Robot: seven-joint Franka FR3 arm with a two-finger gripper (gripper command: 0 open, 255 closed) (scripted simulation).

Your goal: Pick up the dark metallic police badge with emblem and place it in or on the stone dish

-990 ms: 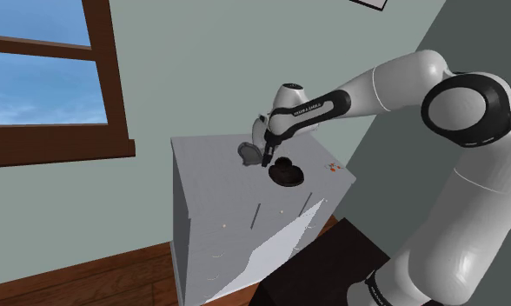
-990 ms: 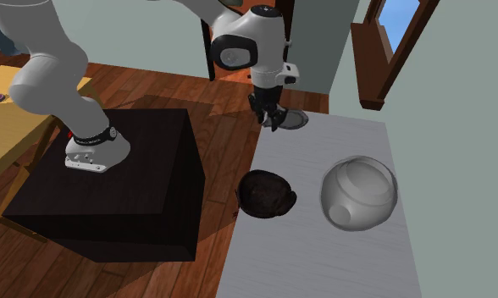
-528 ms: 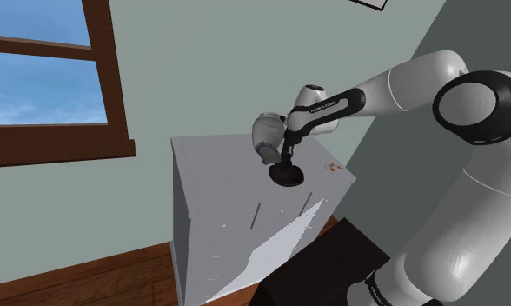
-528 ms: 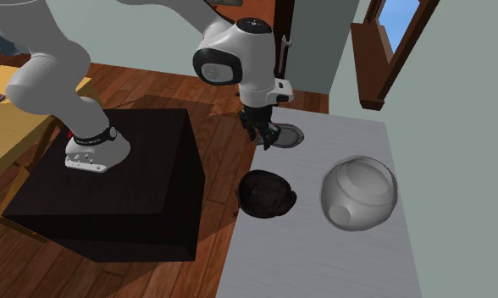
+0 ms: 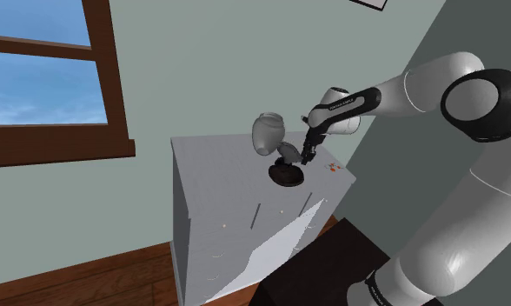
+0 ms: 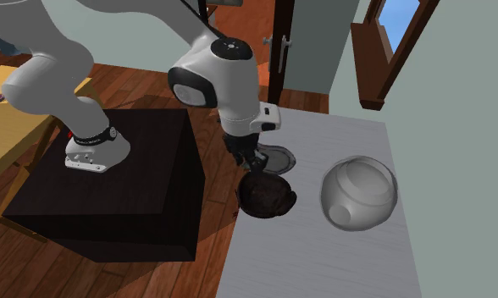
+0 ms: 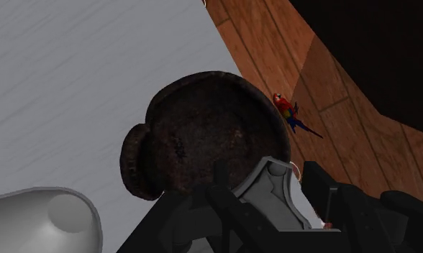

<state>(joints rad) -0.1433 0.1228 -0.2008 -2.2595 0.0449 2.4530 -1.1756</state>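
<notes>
The police badge [image 6: 277, 159] is a grey shield-shaped plate with a dark rim, and my gripper [image 6: 257, 161] is shut on it. In the wrist view the badge [image 7: 276, 205] sits clasped between the black fingers [image 7: 223, 181], just above the near rim of the stone dish [image 7: 203, 129]. That dish [image 6: 267, 195] is a dark, rough, round bowl standing at the table's edge nearest the stand. From the shoulder view the gripper [image 5: 307, 156] holds the badge [image 5: 288, 154] tilted, directly over the dish [image 5: 286, 175].
A rounded grey jar [image 6: 358, 192] stands on the grey table [image 6: 340, 254] beside the dish, also seen as the jar [image 5: 268, 132]. A small red parrot figure [image 7: 285, 109] lies past the dish. The black stand [image 6: 112, 182] sits on the wooden floor.
The gripper has carried the badge along the table's edge from the far end to a spot over the dish. The dish and jar have stayed put.
</notes>
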